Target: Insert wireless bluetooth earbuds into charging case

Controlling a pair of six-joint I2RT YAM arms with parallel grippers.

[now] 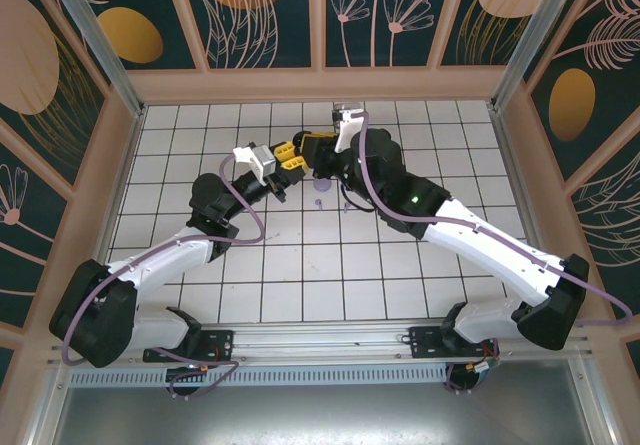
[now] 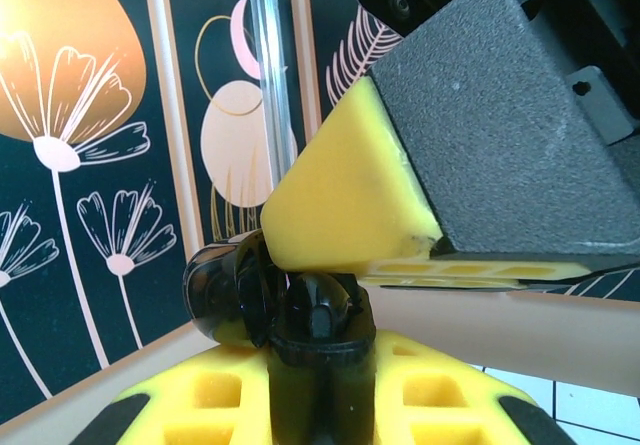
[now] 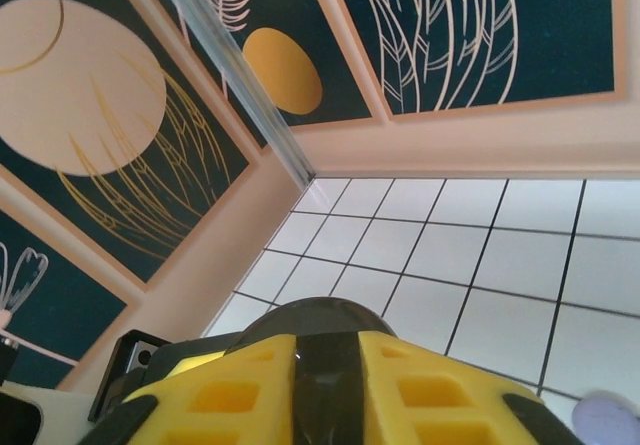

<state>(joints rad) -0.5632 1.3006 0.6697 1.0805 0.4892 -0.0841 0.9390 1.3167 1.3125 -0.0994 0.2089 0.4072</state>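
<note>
One black case (image 2: 318,315) pinched in left end effector (image 2: 320,397), contents unclear.

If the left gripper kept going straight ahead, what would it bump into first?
Probably the right gripper: its yellow finger sits just ahead of the left gripper and the black piece it pinches. Depth is unclear.

- A white tabletop (image 1: 330,265) is ruled into square tiles by dark lines.
- It is enclosed by dark teal wall panels (image 1: 265,10), painted with orange discs and pale flowers and framed in pale wood.
- Metal posts (image 1: 92,37) are set at the back corners.
- A metal rail (image 1: 330,337) is laid along the near edge.
</note>
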